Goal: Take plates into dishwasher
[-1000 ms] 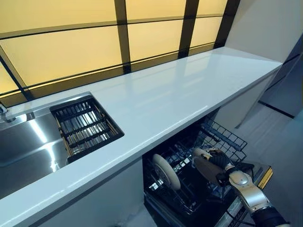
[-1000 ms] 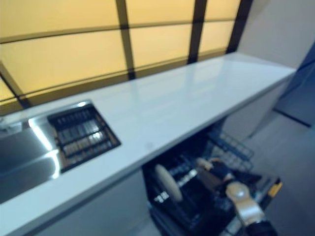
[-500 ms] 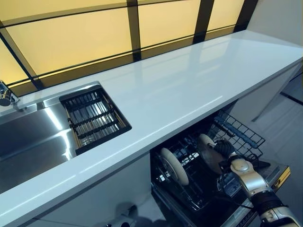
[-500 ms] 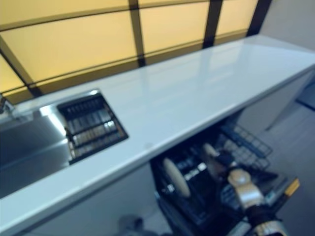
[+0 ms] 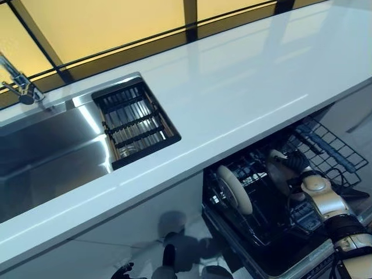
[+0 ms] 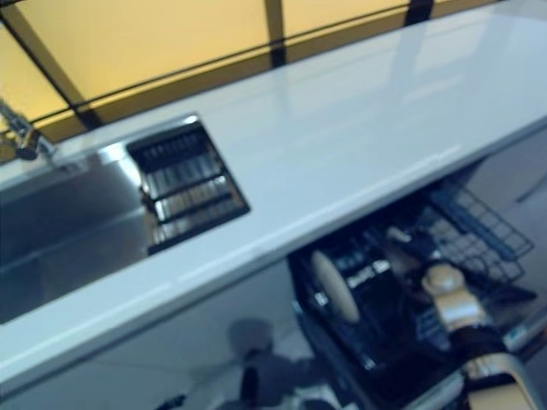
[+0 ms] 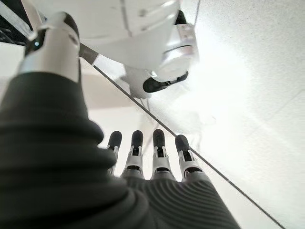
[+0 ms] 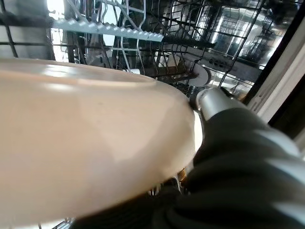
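The right hand (image 5: 297, 164) clasps a round cream-coloured plate (image 8: 90, 143), thumb curled over its rim, holding it upright above the black wire dishwasher rack (image 5: 325, 152) (a second round cream plate (image 5: 233, 189) already stands on edge there). The left hand (image 7: 157, 160) hangs with fingers straight, empty.

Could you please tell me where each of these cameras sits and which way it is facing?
Left eye view: on the head, looking down at the white countertop, sink and open dishwasher rack; the right robot hand holds a plate beside a racked plate.
Right eye view: same scene from slightly aside; right arm at lower right.
Left wrist view: along the left robot hand, fingers straight, toward the floor.
Right wrist view: against the held plate, rack wires beyond.
Shared: eye and right wrist views show that plate and rack.
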